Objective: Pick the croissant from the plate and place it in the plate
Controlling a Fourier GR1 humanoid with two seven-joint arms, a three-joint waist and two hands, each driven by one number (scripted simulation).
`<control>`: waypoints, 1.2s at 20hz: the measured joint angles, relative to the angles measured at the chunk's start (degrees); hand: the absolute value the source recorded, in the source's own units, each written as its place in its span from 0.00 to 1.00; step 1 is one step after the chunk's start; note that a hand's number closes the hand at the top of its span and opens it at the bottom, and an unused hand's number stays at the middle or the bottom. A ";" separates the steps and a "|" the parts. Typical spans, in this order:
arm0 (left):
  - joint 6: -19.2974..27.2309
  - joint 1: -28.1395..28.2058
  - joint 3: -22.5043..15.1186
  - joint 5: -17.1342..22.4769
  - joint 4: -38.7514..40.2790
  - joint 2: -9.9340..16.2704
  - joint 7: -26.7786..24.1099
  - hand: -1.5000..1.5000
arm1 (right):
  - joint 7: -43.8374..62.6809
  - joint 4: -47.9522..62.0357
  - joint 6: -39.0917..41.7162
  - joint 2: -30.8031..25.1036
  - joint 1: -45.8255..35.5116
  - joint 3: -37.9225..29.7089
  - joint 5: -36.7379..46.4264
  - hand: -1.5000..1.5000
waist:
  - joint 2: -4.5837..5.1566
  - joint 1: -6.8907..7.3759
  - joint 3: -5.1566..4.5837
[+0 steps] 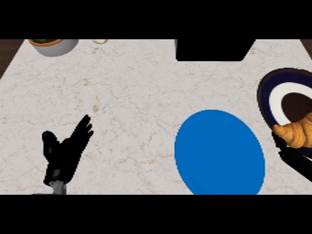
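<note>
Firstly, we list our right hand (300, 160), entering at the 4 o'clock edge of the counter (138, 87); its dark fingers reach up under the croissant (307, 129), but we cannot tell whether they grip it. The croissant is over the lower part of the dark-rimmed plate (270, 89) at 3 o'clock. Just beside that plate, toward 5 o'clock, sits the blue plate (219, 153), bare. Our left hand (63, 153) rests at 8 o'clock, fingers straight and released, holding nothing. At 11 o'clock stands a grey bowl (53, 47), a small pale item (99, 41) beside it; at 12 o'clock, a black block (212, 49).
</note>
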 measured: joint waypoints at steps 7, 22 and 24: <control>0.03 -1.27 0.07 -0.20 -0.12 -0.46 1.18 0.50 | -12.91 23.04 3.92 -6.45 -13.68 -13.38 -13.04 1.00 | 0.12 0.39 0.01; -1.02 -3.09 -0.07 -0.67 1.38 -1.17 0.26 0.50 | -22.26 71.49 17.07 -22.47 -35.44 -18.60 -14.03 0.00 | 0.86 2.51 0.08; -0.89 -3.08 -0.33 -0.76 0.29 -1.17 1.16 0.50 | -22.80 75.80 20.05 -24.17 -38.00 -18.28 -13.55 0.00 | 0.95 2.91 0.17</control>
